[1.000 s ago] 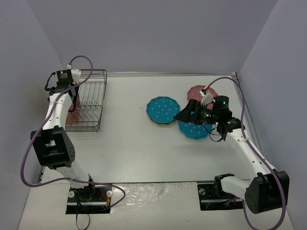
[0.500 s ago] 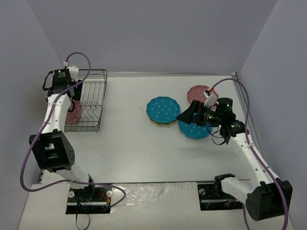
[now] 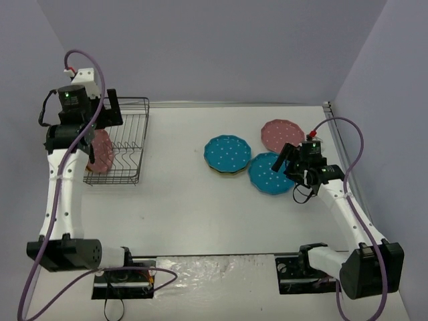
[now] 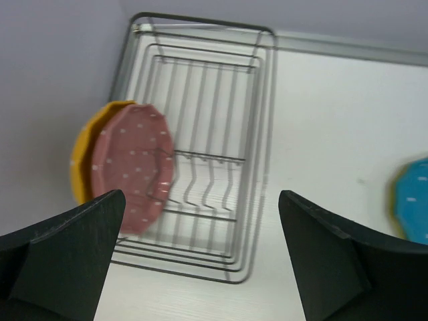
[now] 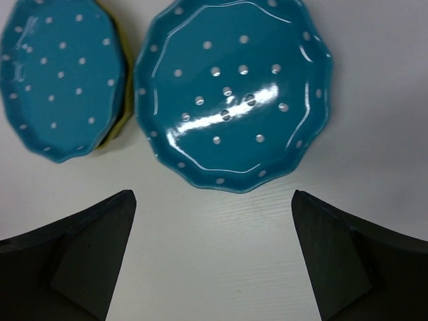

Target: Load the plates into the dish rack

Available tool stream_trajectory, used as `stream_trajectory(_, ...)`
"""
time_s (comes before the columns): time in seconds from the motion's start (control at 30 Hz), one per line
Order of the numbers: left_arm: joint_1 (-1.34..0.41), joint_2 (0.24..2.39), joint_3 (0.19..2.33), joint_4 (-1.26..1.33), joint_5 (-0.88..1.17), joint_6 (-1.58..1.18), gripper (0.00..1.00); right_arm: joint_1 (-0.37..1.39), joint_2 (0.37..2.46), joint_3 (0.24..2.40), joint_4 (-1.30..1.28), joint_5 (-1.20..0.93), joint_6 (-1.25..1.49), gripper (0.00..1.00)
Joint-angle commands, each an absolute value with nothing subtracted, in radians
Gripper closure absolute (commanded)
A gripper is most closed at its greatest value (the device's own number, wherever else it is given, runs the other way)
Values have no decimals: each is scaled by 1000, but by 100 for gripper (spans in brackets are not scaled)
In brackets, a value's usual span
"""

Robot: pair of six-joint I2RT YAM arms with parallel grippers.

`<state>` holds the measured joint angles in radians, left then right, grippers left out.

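The dark wire dish rack [image 3: 127, 144] [image 4: 200, 134] stands at the far left. In its left end a pink plate [image 3: 100, 151] [image 4: 134, 167] leans on edge in front of an orange-yellow plate [image 4: 81, 160]. My left gripper [image 3: 112, 114] [image 4: 200, 254] hovers above the rack, open and empty. A teal plate [image 3: 271, 173] [image 5: 234, 93] lies flat on the table, and my right gripper [image 3: 286, 159] [image 5: 214, 254] hangs open above its upper right part. Another teal plate [image 3: 227, 154] [image 5: 60, 80] lies on an olive-yellow one [image 5: 115, 130]. A pink plate [image 3: 281, 134] lies behind.
The rack's right slots hold only bare upright prongs [image 4: 207, 190]. Purple walls close in the table on the left, back and right. A teal plate's rim [image 4: 411, 200] shows at the right edge of the left wrist view.
My left gripper opened, let go of the pink plate in the rack and rose above it. My right arm drew back to the right, over the single teal plate.
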<state>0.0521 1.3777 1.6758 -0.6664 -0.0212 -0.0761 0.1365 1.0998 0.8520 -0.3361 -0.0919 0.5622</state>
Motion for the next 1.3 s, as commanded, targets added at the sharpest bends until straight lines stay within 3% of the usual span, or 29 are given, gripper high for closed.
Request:
stream_trajectory(0.0, 42, 1256, 1583, -688, 218, -296, 3, 98, 1185, 836, -373, 69, 637, 1)
stream_trajectory(0.27, -63, 1047, 1318, -675, 283, -373, 3, 64, 1306, 737, -259, 47, 688, 12)
stream_trajectory(0.47, -72, 1003, 1232, -675, 315, -381, 3, 57, 1314, 645, -132, 29, 736, 19)
stream_trajectory(0.97, -105, 1030, 1221, -654, 338, -423, 3, 44, 1362, 574, 31, 124, 794, 44)
stream_trajectory(1.27, -133, 1039, 1207, -641, 338, -449, 3, 43, 1426, 577, 28, 126, 820, 51)
